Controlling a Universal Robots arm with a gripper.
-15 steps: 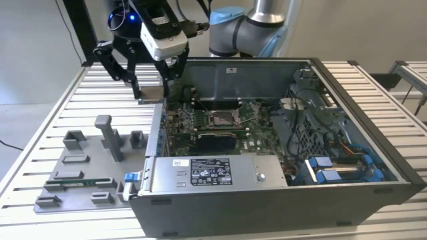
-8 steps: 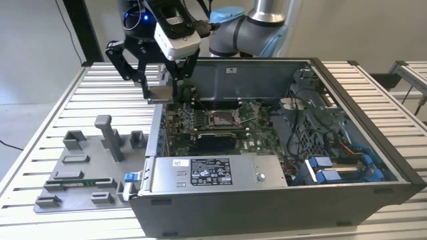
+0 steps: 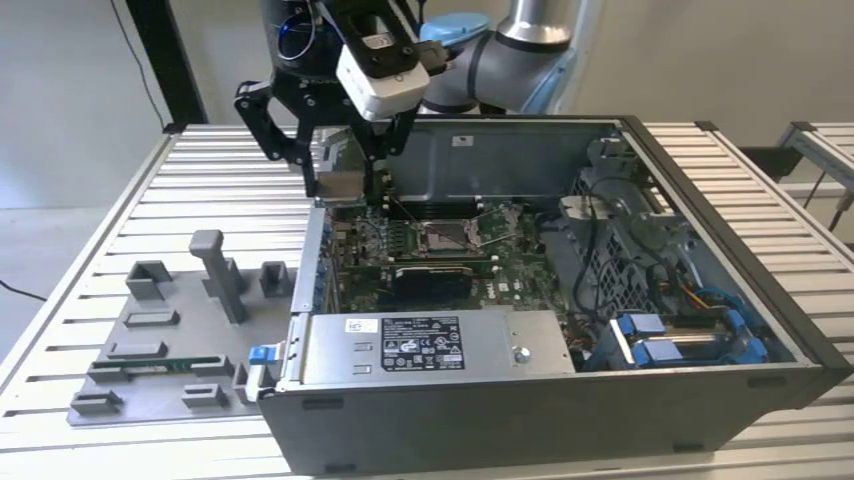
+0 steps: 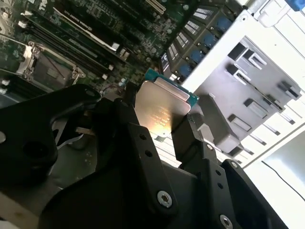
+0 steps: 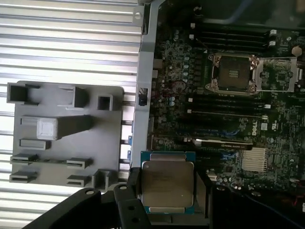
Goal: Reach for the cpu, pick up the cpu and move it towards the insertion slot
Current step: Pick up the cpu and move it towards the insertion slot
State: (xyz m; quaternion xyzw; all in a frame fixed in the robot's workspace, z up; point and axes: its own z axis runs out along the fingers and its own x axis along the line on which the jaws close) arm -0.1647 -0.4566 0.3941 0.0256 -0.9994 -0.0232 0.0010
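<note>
My gripper point(image 3: 343, 195) is shut on the cpu point(image 3: 340, 183), a thin square chip with a silver face and a green rim. It hangs in the air above the open computer case's wall on the exterior view's left. In both wrist views the black fingers point(image 5: 132, 187) clamp the cpu point(image 5: 167, 183) by two opposite edges, also seen in the second wrist view point(image 4: 162, 109). The insertion slot point(image 3: 447, 236) is a metal-framed socket with a dark centre on the motherboard, its frame and wire lever raised open point(image 5: 233, 74). It lies inside the case, apart from the chip point(image 4: 47, 71).
A grey fixture plate point(image 3: 160, 330) with upright blocks lies on the slatted table outside the case point(image 5: 62, 133). The case's walls point(image 3: 721, 330) ring the motherboard. A power supply box point(image 3: 427, 345) and blue-clipped cables point(image 3: 667, 345) fill the near side.
</note>
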